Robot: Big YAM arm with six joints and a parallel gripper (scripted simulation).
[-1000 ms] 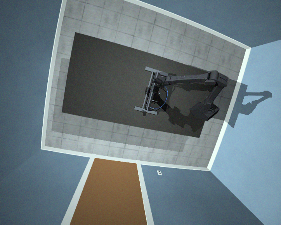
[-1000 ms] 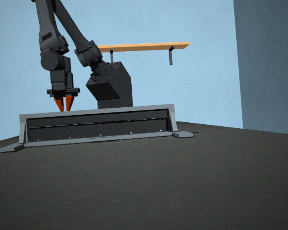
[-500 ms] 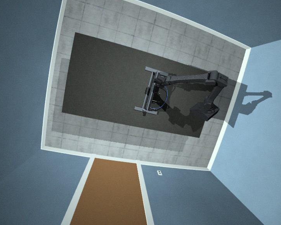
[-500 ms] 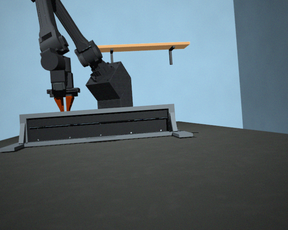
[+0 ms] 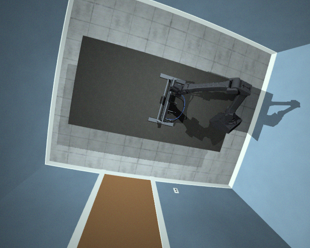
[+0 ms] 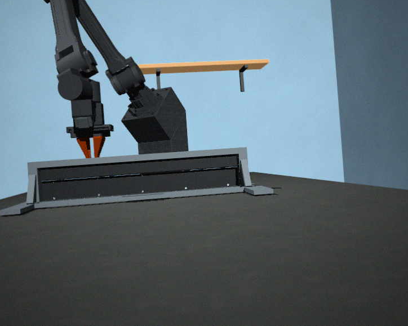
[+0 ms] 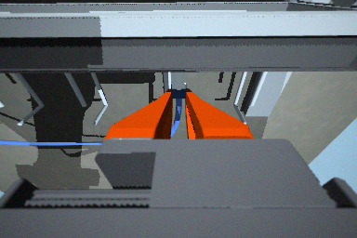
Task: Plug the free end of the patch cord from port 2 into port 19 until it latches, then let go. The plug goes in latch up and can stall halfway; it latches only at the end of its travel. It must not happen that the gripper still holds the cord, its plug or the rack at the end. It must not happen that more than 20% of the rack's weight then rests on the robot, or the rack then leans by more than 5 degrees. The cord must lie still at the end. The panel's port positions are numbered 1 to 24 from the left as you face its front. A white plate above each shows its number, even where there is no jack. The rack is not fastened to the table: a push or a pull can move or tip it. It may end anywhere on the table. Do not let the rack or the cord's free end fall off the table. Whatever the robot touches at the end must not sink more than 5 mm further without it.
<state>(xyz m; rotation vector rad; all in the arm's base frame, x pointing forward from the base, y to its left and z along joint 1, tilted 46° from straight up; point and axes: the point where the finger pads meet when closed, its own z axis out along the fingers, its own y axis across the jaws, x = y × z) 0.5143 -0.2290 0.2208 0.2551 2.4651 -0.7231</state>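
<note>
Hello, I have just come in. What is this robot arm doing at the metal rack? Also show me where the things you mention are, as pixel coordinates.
The gripper (image 6: 91,157) (image 7: 178,94) is shut on the plug (image 7: 178,94) of the blue patch cord (image 5: 184,104) (image 7: 51,143), close to the panel side of the rack (image 5: 167,82) (image 6: 138,157) (image 7: 223,26). The rack stands upright on the table (image 5: 108,88) (image 6: 204,260). Whether the plug is in port 19, or latched, I cannot tell.

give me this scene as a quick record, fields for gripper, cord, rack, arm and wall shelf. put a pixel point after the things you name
gripper: shut on the plug (image 7: 178,93), above the rack's top edge in the exterior view; gripper (image 6: 92,157) (image 7: 178,94)
cord: blue cord (image 5: 184,104) (image 7: 51,143), bowed out from the rack
rack: grey rack (image 5: 167,95) (image 6: 138,156) (image 7: 223,25), standing on the table
latch: cannot tell
arm: dark arm (image 5: 207,87) (image 6: 64,21), reaching to one end of the rack
wall shelf: orange board (image 6: 204,65)
</note>
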